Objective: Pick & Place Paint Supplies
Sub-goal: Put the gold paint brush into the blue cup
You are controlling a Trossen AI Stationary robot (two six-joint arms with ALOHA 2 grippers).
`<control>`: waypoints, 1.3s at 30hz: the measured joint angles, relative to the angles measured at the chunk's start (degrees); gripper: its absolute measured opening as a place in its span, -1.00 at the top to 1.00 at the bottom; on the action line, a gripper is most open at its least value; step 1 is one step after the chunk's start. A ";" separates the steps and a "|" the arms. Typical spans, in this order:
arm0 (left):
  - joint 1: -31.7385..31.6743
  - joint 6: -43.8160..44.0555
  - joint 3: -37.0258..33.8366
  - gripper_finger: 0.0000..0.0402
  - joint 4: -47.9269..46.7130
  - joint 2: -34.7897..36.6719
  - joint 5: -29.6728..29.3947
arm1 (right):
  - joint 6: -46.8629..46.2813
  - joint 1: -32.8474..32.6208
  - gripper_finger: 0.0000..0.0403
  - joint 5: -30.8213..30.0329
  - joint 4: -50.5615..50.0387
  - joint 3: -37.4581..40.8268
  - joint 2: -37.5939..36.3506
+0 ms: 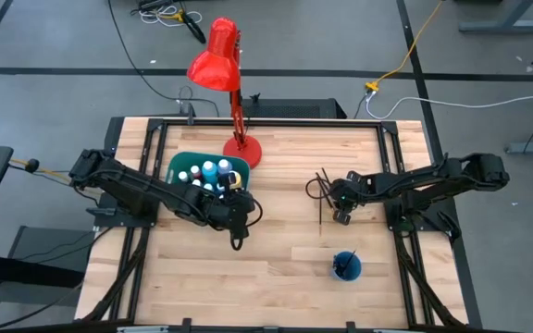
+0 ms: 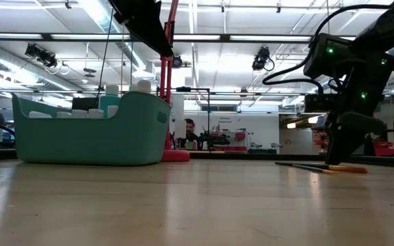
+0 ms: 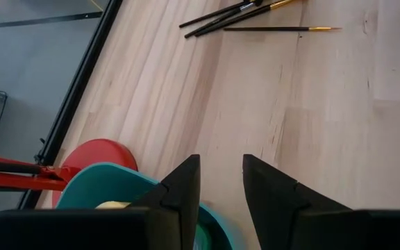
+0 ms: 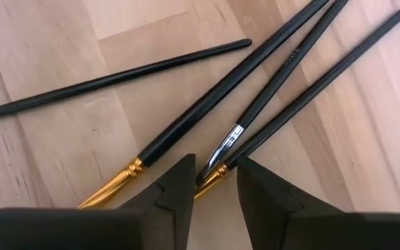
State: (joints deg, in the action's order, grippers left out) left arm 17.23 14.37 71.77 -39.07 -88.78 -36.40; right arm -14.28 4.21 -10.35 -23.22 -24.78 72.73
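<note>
Paintbrushes (image 4: pixel 269 90) on table, just beneath right claw (image 4: pixel 212 182).

White-capped paint bottles (image 1: pixel 209 173) upright in bin; dark paintbrushes (image 4: pixel 255 104) flat, splayed on table.

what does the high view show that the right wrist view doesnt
Only the high view shows the teal bin of paint bottles, the red lamp, the blue cup, and the left tool near the bin. Only the right wrist view shows the gold ferrules and bristle ends of the paintbrushes, with a gap between the right tool fingers just above them. Both show the brushes lying loose on the wooden table and the right tool over them.
</note>
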 joint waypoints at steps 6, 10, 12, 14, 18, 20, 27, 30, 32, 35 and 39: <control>0.00 0.00 0.00 0.43 0.00 -0.03 0.01 | -3.15 0.15 0.62 1.66 -0.48 0.05 0.02; 0.21 0.28 0.00 0.43 0.00 -0.03 0.22 | -4.84 -0.23 0.86 2.75 0.17 0.76 -0.04; 0.31 0.28 0.00 0.43 0.00 -0.03 0.22 | -4.80 -0.30 0.95 3.23 0.33 0.95 -0.15; 0.35 0.30 0.00 0.43 -0.02 -0.03 0.26 | -5.01 -0.32 0.96 3.27 0.57 1.02 -0.13; 0.35 0.42 0.00 0.43 -0.02 -0.03 0.43 | -5.39 -0.28 0.97 3.60 2.18 1.19 -0.04; 0.35 0.44 0.00 0.43 -0.01 -0.03 1.16 | -4.77 -0.28 0.98 3.84 2.88 1.25 0.02; 0.37 1.17 0.00 0.43 0.00 -0.03 1.64 | -3.28 -0.29 0.87 3.94 4.03 1.32 0.09; 0.37 1.25 0.00 0.43 0.00 -0.03 1.63 | -3.23 -0.33 0.78 3.81 4.14 1.32 0.11; 0.37 1.25 0.00 0.43 0.00 -0.03 1.62 | -2.54 -0.31 0.70 3.59 4.15 1.32 0.11; 0.37 1.29 0.00 0.43 0.00 -0.03 1.62 | -0.47 -0.31 0.60 3.08 4.20 1.32 0.02; 0.37 1.29 0.02 0.43 0.00 -0.03 1.60 | 0.73 -0.35 0.49 0.45 1.69 0.54 -1.01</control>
State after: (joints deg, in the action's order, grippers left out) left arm 17.61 15.66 71.79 -39.07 -88.82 -34.81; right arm -13.56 3.86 -9.90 -21.53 -24.23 71.72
